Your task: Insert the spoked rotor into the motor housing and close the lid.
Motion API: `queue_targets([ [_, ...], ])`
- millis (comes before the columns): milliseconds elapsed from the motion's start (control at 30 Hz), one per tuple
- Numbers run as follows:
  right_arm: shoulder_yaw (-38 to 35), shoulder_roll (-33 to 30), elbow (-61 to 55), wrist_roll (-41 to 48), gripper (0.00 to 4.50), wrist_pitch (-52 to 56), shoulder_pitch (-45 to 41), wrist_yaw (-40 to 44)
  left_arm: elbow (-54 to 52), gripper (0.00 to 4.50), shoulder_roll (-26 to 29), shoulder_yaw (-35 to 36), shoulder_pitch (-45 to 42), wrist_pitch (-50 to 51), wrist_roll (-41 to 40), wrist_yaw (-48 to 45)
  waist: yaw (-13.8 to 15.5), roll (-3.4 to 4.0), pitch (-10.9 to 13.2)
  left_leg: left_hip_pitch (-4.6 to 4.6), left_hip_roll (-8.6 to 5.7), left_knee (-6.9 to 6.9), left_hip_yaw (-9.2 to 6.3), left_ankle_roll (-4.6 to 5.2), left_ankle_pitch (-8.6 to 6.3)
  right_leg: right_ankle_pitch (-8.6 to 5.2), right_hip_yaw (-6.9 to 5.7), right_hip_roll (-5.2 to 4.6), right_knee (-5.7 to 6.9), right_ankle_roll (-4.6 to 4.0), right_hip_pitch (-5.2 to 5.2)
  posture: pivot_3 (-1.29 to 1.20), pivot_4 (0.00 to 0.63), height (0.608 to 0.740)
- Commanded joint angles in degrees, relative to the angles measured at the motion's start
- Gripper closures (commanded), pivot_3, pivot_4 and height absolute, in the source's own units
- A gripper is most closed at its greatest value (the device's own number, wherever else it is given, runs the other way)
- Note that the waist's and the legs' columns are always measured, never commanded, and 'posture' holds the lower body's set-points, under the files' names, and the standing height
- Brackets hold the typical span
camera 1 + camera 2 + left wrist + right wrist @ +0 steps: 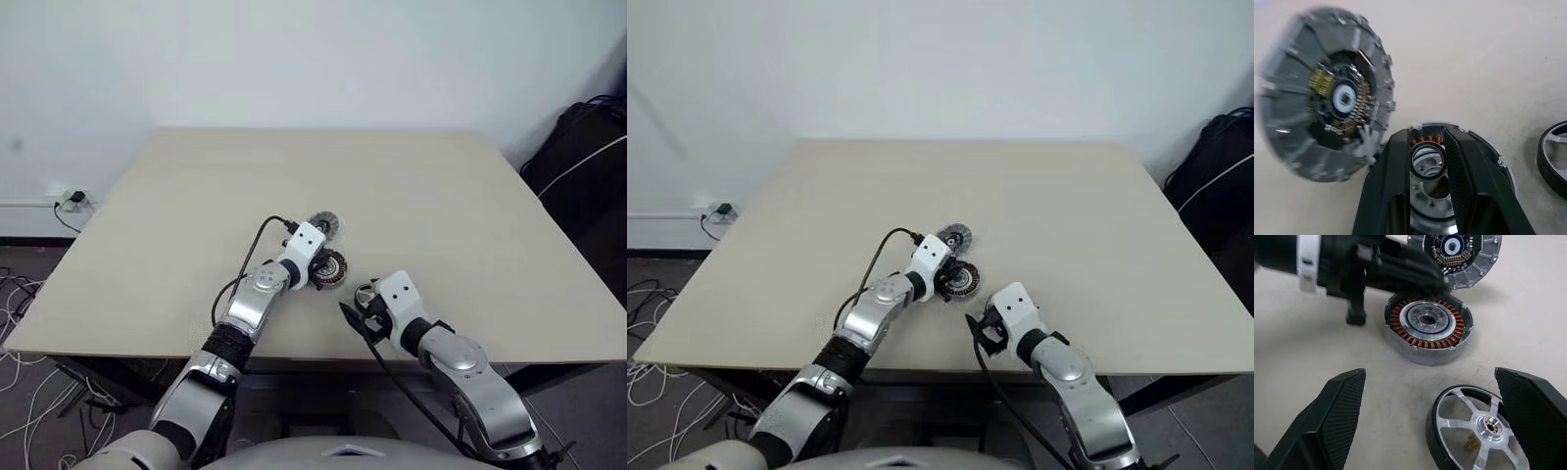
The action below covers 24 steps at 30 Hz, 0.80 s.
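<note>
Spoked rotor (1476, 428) on table (470, 196), motor housing (1427, 330) w/ copper windings only.

no readable text, label or number on any part here

Beige table (470, 225) against a white wall (294, 59)

A black bag (583, 166) with a white cord across it sits on the floor at the far right, beside the table's right edge. At the far left, a wall socket (71, 201) with a black plug sits low on the wall, and white cables (24, 392) lie tangled on the grey floor near the table's left corner.
</note>
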Motion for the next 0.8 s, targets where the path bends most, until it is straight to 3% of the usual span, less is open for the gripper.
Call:
queue_targets([
  [33, -0.5, 0.2, -1.6, -0.3, 0.0, -1.0, -0.6, -0.6, 3.3, 3.83, -0.7, 0.3, -2.7, -2.6, 1.0, 0.3, 0.0, 0.0, 0.0, 0.0, 0.0, 0.0, 0.0, 0.0, 0.0, 0.0, 0.0, 0.0, 0.0, 0.0, -0.01, 0.0, 0.0, 0.74],
  [333, -0.7, 0.5, -1.7, -0.7, 0.0, -1.2, -0.3, -0.9, 7.2, 3.83, -0.9, 0.7, -2.8, -3.9, 1.7, 0.0, 0.0, -0.01, 0.0, -0.01, -0.01, 0.01, 0.0, 0.0, 0.0, 0.09, -0.04, 0.0, 0.01, -0.11, -0.01, 0.0, 0.0, 0.74],
  [367, -0.6, 0.6, -1.7, -0.7, 0.0, -1.2, -0.4, -1.0, 7.0, 3.1, -0.9, 0.8, -2.6, -4.1, 1.6, -0.2, 0.0, -0.01, 0.0, -0.01, -0.01, 0.01, 0.0, 0.04, -0.02, 0.09, -0.04, 0.0, 0.01, -0.1, -0.01, 0.0, 0.0, 0.74],
  [533, -0.4, 0.7, -1.5, -0.7, 0.0, -1.2, -0.7, -0.8, 3.5, 1.62, -0.8, 1.3, -1.4, -5.6, 0.6, -0.8, -0.1, -0.01, 0.0, -0.01, -0.01, 0.02, 0.0, 0.03, -0.01, 0.11, -0.06, 0.0, 0.01, -0.11, -0.01, 0.0, 0.0, 0.74],
  [700, -0.3, 0.6, -1.4, -0.6, 0.0, -1.2, -0.8, -0.6, -3.9, 1.62, -0.4, 2.2, 1.1, -4.9, -1.2, -2.2, -0.1, -0.01, 0.0, -0.02, -0.01, 0.02, 0.01, -0.01, 0.01, 0.11, -0.04, -0.01, 0.01, -0.13, -0.02, 0.0, 0.0, 0.74],
  [800, -0.2, 0.7, -1.5, -0.4, 0.0, -1.2, -0.9, -0.3, -9.5, 2.25, 0.8, 2.4, 3.6, -3.6, -1.5, -3.0, -0.1, 0.0, 0.0, -0.02, -0.01, 0.02, 0.01, -0.01, 0.01, 0.11, 0.01, -0.02, 0.0, -0.13, -0.02, 0.0, 0.0, 0.74],
])
